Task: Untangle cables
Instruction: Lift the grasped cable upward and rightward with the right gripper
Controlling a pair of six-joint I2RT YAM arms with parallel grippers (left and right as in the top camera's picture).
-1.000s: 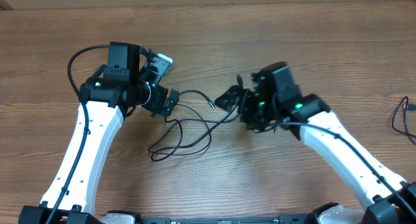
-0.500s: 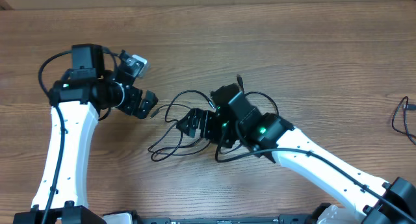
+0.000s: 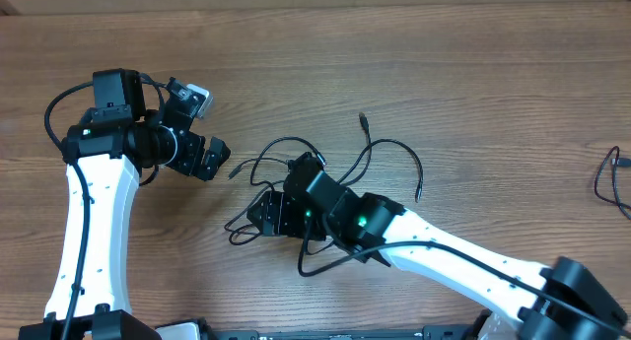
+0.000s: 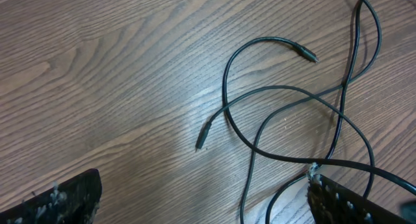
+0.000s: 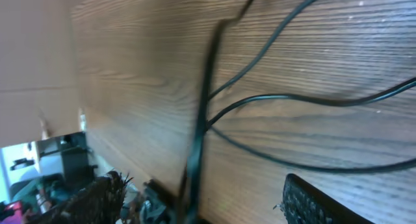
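Several thin black cables (image 3: pixel 279 141) lie tangled on the wooden table, with loose plug ends (image 3: pixel 363 116) pointing outward. My right gripper (image 3: pixel 276 197) sits over the lower left of the tangle. In the right wrist view its fingers (image 5: pixel 318 201) stand apart, and one cable strand (image 5: pixel 198 139) runs between them untouched. My left gripper (image 3: pixel 209 155) is open, just left of the tangle. The left wrist view shows looping cables (image 4: pixel 286 89), two plug ends (image 4: pixel 201 143) and a strand passing near the right finger (image 4: pixel 351 201), with nothing gripped.
Another black cable (image 3: pixel 611 177) lies at the table's far right edge, apart from the tangle. The right arm (image 3: pixel 473 266) stretches across the lower right of the table. Bare wood lies behind and to the right of the tangle.
The right arm swept left across the table and now sits over the tangle's lower left. The left arm backed off to the left. The cable loops shifted and spread rightward.
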